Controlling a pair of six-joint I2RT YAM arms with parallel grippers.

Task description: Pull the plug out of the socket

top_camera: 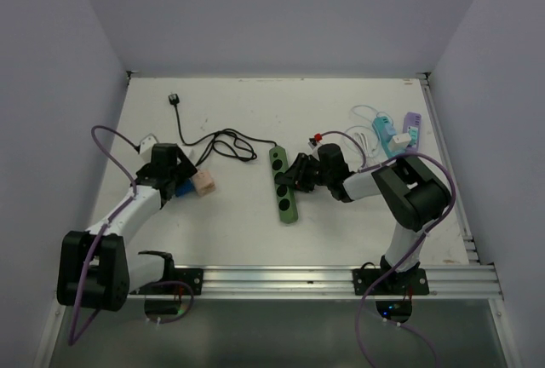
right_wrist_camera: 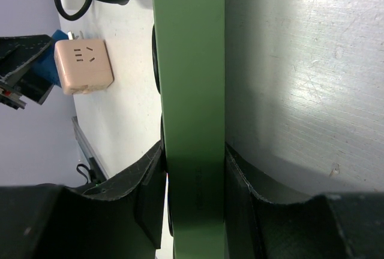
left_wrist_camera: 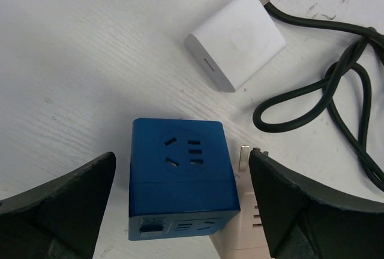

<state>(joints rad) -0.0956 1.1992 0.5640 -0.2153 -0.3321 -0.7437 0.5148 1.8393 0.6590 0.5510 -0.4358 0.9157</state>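
Observation:
A blue cube socket [left_wrist_camera: 180,178] sits on the white table between my left gripper's [left_wrist_camera: 180,172] open fingers; the cube also shows in the top view [top_camera: 183,188]. A pink adapter [left_wrist_camera: 249,226] lies against the cube's right side with its metal prongs bare; it also shows in the top view [top_camera: 203,182] and the right wrist view [right_wrist_camera: 83,66]. A white charger [left_wrist_camera: 235,38] lies apart, farther out. My right gripper [right_wrist_camera: 193,175] is shut on the green power strip [right_wrist_camera: 192,61], near the middle of the strip in the top view [top_camera: 283,185].
The strip's black cable [top_camera: 223,140] loops toward the back left and ends in a black plug [top_camera: 174,98]. Teal, white and purple chargers [top_camera: 392,134] with thin cables lie at the back right. An aluminium rail [top_camera: 341,278] runs along the near edge.

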